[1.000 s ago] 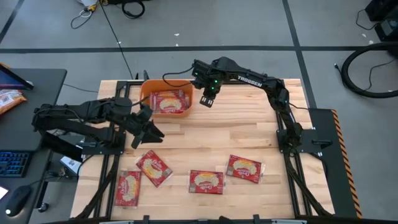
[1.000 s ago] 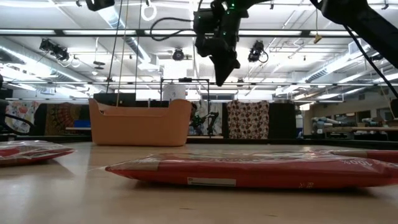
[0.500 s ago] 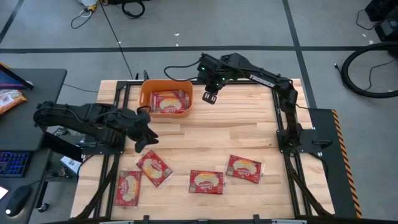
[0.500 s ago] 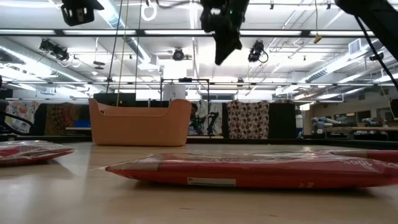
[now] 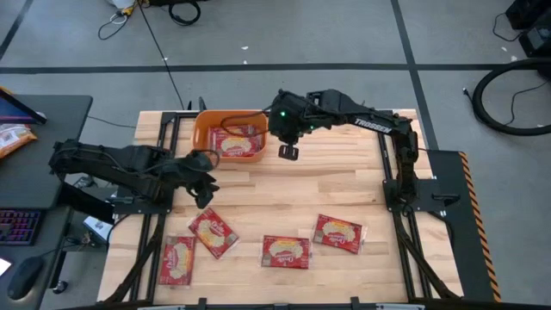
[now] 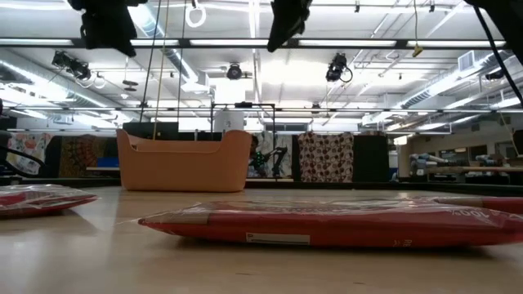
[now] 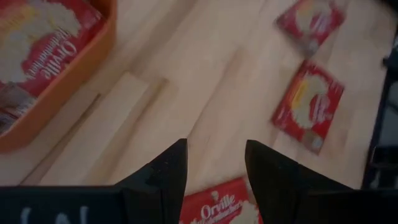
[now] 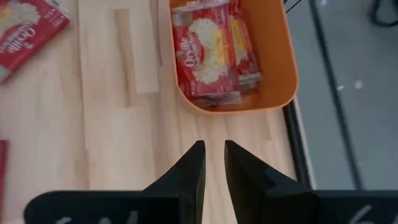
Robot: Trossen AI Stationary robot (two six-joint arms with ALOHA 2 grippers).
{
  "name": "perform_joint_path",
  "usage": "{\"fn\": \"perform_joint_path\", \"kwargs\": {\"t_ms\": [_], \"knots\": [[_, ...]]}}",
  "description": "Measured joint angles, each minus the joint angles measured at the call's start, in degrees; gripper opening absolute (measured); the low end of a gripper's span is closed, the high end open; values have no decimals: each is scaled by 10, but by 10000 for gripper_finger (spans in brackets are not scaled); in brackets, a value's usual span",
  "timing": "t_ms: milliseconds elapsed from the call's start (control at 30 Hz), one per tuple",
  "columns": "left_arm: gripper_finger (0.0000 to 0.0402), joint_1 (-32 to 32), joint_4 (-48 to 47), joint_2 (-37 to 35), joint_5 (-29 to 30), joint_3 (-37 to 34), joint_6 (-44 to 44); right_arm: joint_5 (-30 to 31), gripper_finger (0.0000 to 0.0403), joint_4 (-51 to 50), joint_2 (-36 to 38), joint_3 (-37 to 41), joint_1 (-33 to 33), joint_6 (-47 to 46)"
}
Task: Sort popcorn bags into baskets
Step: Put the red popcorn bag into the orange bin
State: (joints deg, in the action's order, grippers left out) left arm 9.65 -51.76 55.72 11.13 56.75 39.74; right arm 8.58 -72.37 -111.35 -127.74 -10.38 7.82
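High view first: the orange basket (image 5: 229, 138) sits at the upper left of the wooden table (image 5: 327, 185), with red popcorn bags (image 5: 234, 141) piled inside it. Four more packets lie flat along the lower part of the table: one at the lower left (image 5: 177, 259), one tilted just beside it (image 5: 213, 232), one in the lower middle (image 5: 286, 251) and one right of that (image 5: 339, 232). The right gripper (image 5: 288, 151) hangs just right of the basket, above bare wood, its fingers drawn close with only a narrow slit between them, holding nothing. The left gripper (image 5: 207, 182) hovers at centre left, between the basket and the tilted packet, fingers parted with a clear gap and empty. At table level, the basket (image 6: 184, 160) stands centre left, a packet (image 6: 335, 224) stretching across the foreground.
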Motion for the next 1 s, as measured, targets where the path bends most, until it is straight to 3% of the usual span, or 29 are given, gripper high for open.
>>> {"fn": "perform_joint_path", "kwargs": {"t_ms": [333,700,1000], "knots": [[167,4,3,97,-86,0,-63,41,59,10,0,0,55,30],[167,52,19,130,-46,0,-137,54,43,60,1,12,102,56],[167,84,47,137,-37,0,-134,4,42,171,6,141,133,23]]}}
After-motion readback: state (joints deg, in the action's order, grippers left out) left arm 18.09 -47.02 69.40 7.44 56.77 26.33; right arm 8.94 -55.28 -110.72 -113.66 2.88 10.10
